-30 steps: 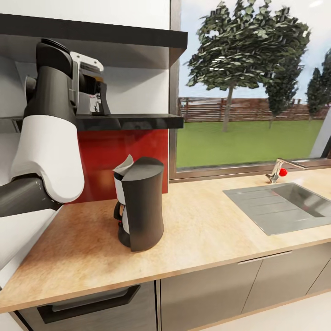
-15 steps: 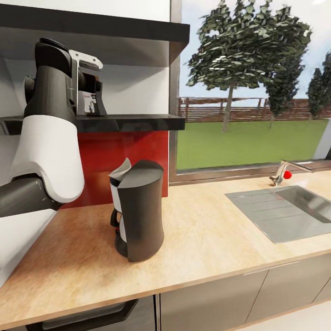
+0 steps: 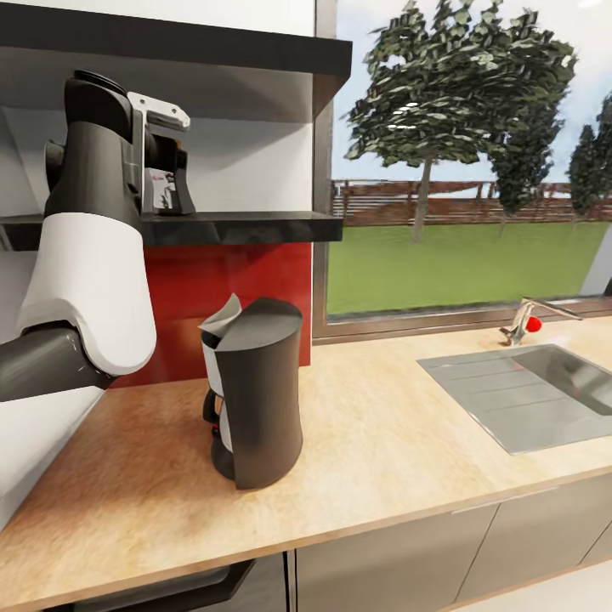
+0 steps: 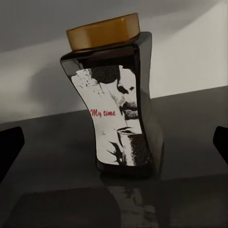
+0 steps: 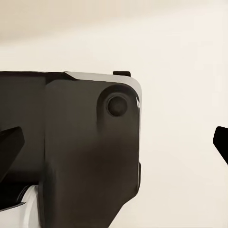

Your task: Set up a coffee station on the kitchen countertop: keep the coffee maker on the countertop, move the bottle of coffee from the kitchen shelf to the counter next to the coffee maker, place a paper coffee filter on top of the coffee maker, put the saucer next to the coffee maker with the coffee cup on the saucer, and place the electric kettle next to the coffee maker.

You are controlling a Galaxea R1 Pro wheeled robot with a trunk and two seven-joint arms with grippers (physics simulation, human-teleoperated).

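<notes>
The bottle of coffee (image 4: 116, 104), a dark jar with a golden-brown lid and black-and-white label, stands upright on the glossy black kitchen shelf (image 3: 238, 225). My left gripper (image 4: 115, 145) is open around it, one fingertip (image 4: 9, 152) on each side and apart from the glass. In the head view the left gripper (image 3: 174, 183) sits at shelf height with the bottle's label (image 3: 158, 189) peeking behind it. Below, the dark grey coffee maker (image 3: 259, 391) stands on the beige countertop (image 3: 382, 442), with a white paper coffee filter (image 3: 223, 314) poking up at its top. My right gripper (image 5: 115, 142) is open and holds nothing.
A steel sink (image 3: 527, 391) with a faucet (image 3: 531, 321) lies at the counter's right, under a large window. A second black shelf board (image 3: 212, 51) runs above the first. A red backsplash (image 3: 221, 289) backs the coffee maker. Dark cabinets sit under the worktop.
The whole head view has shifted slightly, so the camera moved. My left gripper has edged a little further in along the shelf, and the bottle's label now shows beside it.
</notes>
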